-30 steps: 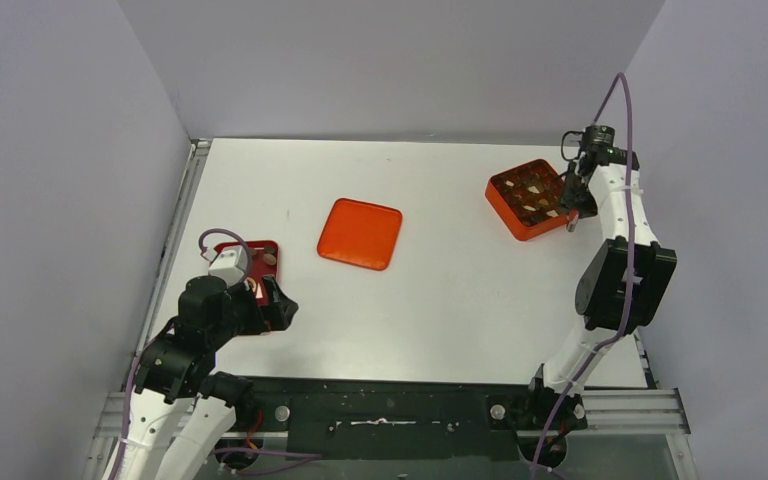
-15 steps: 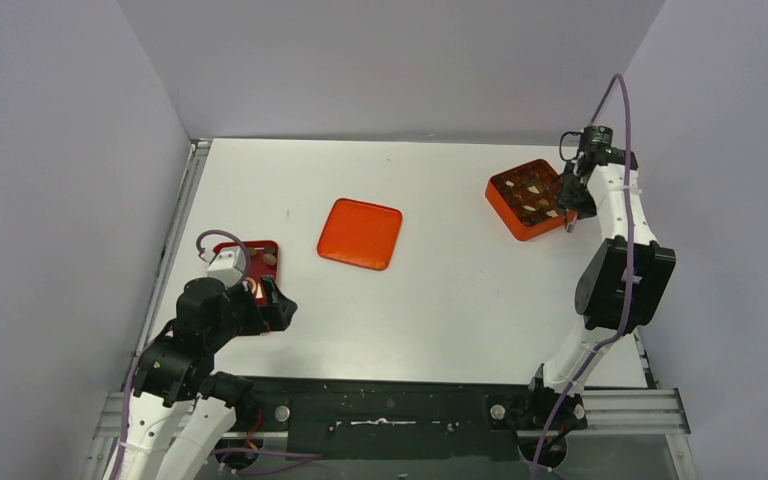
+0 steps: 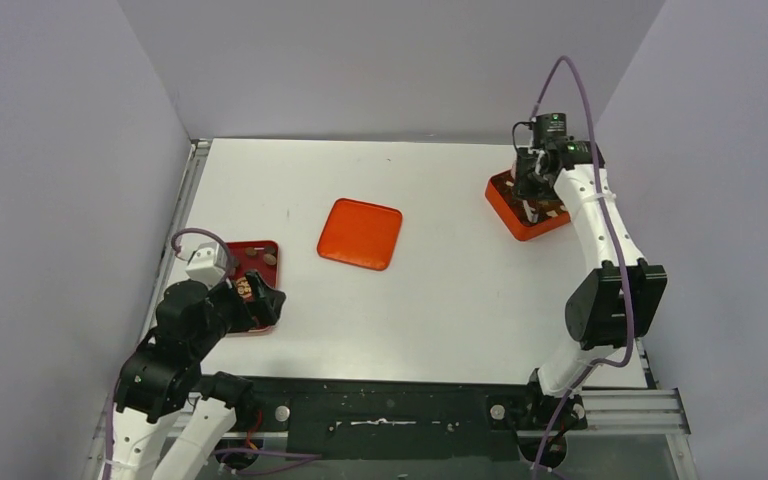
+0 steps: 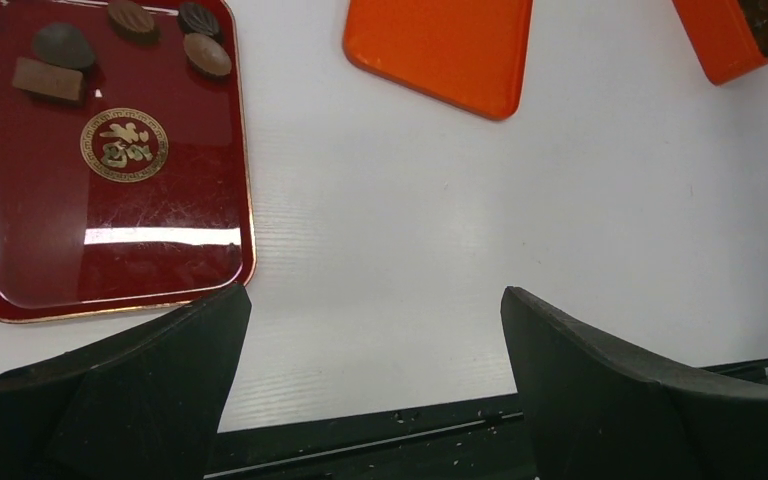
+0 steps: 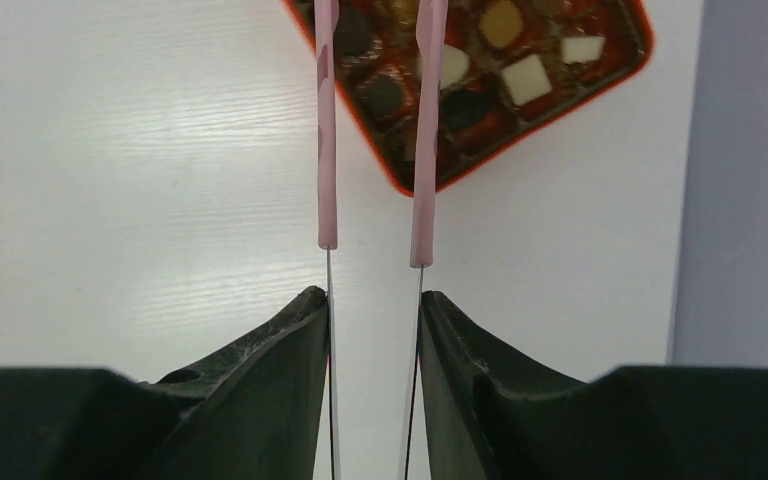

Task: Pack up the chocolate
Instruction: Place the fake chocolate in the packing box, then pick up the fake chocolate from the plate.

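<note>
Right hand (image 5: 375,310): narrow, pinched on the pink tongs (image 5: 327,150), whose two arms run straight out over the orange box (image 3: 508,215) at the far right of the tabletop (image 4: 380,200).

Left hand (image 4: 372,293): fingers spread wide, holding nothing, hovering just beside the red tray (image 4: 110,240).

Chocolate (image 5: 527,78): mostly in the box's compartments, dark and pale mixed. Five loose pieces (image 4: 62,45) sit at the tray's far end, well apart from the box. The orange lid (image 4: 440,45) lies flat between tray and box.

Risks, as judged:
- The tongs are thin and gripped near their rear ends, so they could twist or slip in the fingers if a tip catches a divider.
- A tip pressing on the box wall could shove the box toward the right edge.
- A piece carried across from the tray could drop on the way, since the squeeze is light and the pieces are tiny.

Hard to make out:
- The tong tips are cut off at the top of the wrist view, so whether they hold a piece cannot be told.
- From above, the right arm covers most of the box.
- Empty compartments cannot be counted.
</note>
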Motion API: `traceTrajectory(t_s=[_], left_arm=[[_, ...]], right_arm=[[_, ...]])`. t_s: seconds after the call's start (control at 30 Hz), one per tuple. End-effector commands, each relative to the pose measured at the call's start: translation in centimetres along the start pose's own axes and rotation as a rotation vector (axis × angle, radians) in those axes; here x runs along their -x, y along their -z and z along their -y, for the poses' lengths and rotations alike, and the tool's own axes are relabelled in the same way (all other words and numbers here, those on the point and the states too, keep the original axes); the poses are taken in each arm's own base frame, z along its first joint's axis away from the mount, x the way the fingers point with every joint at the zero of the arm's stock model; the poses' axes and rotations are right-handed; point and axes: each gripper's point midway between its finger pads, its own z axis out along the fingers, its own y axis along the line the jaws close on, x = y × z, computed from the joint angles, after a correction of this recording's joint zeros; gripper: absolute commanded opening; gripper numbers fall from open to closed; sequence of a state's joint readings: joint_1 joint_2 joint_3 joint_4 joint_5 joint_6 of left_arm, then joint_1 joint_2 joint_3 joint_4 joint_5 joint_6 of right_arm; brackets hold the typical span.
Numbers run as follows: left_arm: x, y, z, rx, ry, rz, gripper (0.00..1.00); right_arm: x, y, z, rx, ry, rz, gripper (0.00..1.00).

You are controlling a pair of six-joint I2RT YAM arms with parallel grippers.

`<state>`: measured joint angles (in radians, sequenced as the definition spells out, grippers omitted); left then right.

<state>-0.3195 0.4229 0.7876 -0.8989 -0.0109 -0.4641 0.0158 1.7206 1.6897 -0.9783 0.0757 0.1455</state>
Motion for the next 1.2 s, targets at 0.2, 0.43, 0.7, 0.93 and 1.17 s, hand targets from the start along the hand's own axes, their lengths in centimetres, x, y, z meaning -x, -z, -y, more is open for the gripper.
traceTrajectory(t_s=[0.2, 0.43, 0.7, 0.93, 1.17], left_arm=[[5.4, 4.7, 0.2, 0.041, 0.026, 0.199, 0.97], [8.9, 9.2, 1.1, 0.026, 0.027, 0.316, 0.97], [11.3, 13.5, 1.9, -0.003, 0.039, 0.410, 0.97], [12.0, 15.3, 1.4, 0.006, 0.040, 0.475, 0.97], [12.3, 16.5, 1.1, 0.017, 0.034, 0.509, 0.97]], right_arm=[[2.2, 8.4, -14.3, 0.314, 0.191, 0.259, 0.36], [-0.6, 11.2, -24.2, 0.458, 0.312, 0.294, 0.36], [-5.5, 13.5, -34.8, 0.589, 0.469, 0.270, 0.36], [-8.5, 14.4, -41.5, 0.651, 0.578, 0.255, 0.36], [-12.4, 13.9, -46.3, 0.701, 0.654, 0.193, 0.36]])
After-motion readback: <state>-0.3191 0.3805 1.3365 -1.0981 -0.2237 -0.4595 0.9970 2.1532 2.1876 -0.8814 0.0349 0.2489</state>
